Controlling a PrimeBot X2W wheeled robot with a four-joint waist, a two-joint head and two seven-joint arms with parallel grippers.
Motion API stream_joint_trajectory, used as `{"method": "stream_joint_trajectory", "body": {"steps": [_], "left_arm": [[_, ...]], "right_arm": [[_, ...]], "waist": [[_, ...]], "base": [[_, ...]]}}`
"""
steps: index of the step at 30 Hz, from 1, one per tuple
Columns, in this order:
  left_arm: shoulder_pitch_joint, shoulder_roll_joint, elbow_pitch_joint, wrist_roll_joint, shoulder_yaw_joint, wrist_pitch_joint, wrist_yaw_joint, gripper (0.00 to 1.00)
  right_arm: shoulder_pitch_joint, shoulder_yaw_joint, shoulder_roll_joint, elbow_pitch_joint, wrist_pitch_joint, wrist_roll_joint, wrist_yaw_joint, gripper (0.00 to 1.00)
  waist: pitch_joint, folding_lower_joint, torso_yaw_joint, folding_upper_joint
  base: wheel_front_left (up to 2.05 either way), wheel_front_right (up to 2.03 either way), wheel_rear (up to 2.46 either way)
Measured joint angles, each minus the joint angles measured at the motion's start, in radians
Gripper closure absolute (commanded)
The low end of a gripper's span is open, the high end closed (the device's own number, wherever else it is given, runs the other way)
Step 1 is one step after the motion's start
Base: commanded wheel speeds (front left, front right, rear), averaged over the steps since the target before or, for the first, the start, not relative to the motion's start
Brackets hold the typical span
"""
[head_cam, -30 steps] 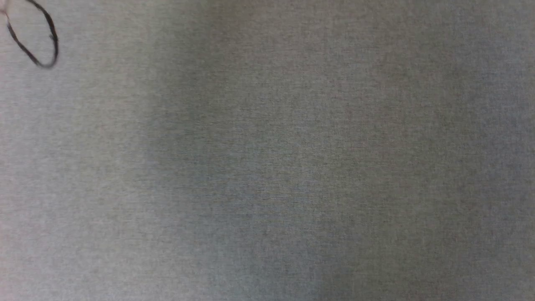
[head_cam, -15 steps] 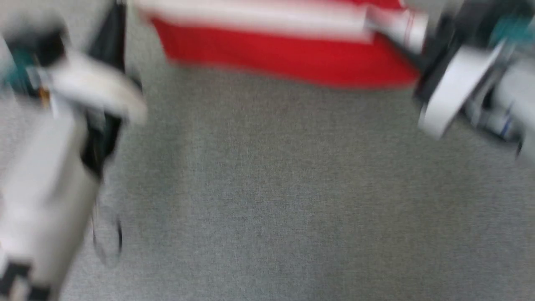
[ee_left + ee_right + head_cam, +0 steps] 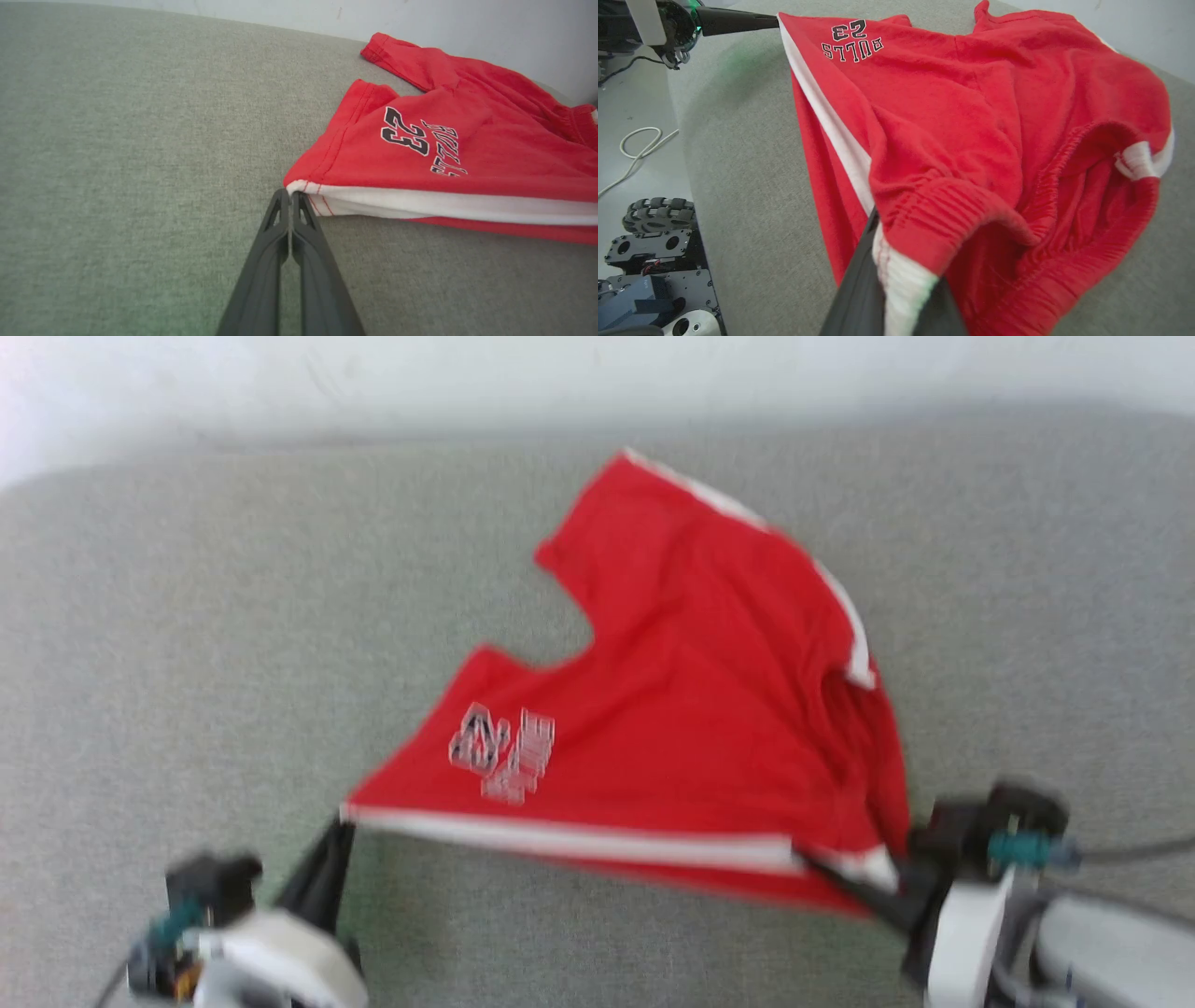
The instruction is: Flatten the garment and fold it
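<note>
The garment (image 3: 691, 709) is a pair of red shorts with a white side stripe and a small printed logo, spread on the grey fabric surface (image 3: 187, 616). Its near edge, the white stripe, is stretched taut between my two grippers. My left gripper (image 3: 344, 821) is shut on the leg-hem corner, which shows plainly in the left wrist view (image 3: 290, 193) below the garment (image 3: 467, 154). My right gripper (image 3: 812, 861) is shut on the waistband end of the stripe. In the right wrist view the bunched elastic waistband of the garment (image 3: 948, 116) drapes over my right gripper (image 3: 896, 261), and the left gripper (image 3: 770, 21) shows at the top.
A pale wall (image 3: 597, 373) runs behind the grey surface. In the right wrist view the surface's near edge drops to a floor with a white cable (image 3: 640, 144) and the robot's wheeled base (image 3: 654, 233). Bare grey surface lies left of the garment.
The head camera has swung: it showed bare grey fabric, then blurred arms and a red strip, and now shows the whole garment stretched between both grippers.
</note>
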Motion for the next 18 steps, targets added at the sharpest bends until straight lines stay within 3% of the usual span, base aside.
{"method": "stream_joint_trajectory", "body": {"steps": [6, 9, 13, 18], "left_arm": [[0.149, 0.027, -0.080, -0.014, 0.002, 0.003, 0.044, 1.00], [0.165, 0.041, -0.117, -0.009, 0.004, 0.010, 0.063, 1.00], [0.116, 0.048, -0.148, 0.026, 0.002, 0.010, 0.075, 1.00], [-0.068, 0.047, -0.137, 0.091, -0.022, 0.030, 0.065, 1.00]], "right_arm": [[0.138, -0.007, 0.001, -0.044, 0.000, -0.010, 0.000, 1.00], [0.160, -0.063, 0.005, -0.057, 0.000, -0.023, 0.000, 1.00], [0.172, -0.189, 0.025, -0.062, -0.001, -0.046, 0.000, 1.00], [0.190, -0.322, 0.051, -0.053, -0.001, -0.091, 0.000, 1.00]], "waist": [[-0.069, 0.0001, -0.002, 0.0000], [-0.085, 0.0002, 0.002, 0.0000], [-0.082, 0.0003, 0.003, 0.0000], [-0.058, 0.0005, -0.013, 0.0000]], "base": [[0.00, 0.00, 0.00], [0.00, 0.00, 0.00], [0.00, 0.00, 0.00], [0.00, 0.00, 0.00]]}}
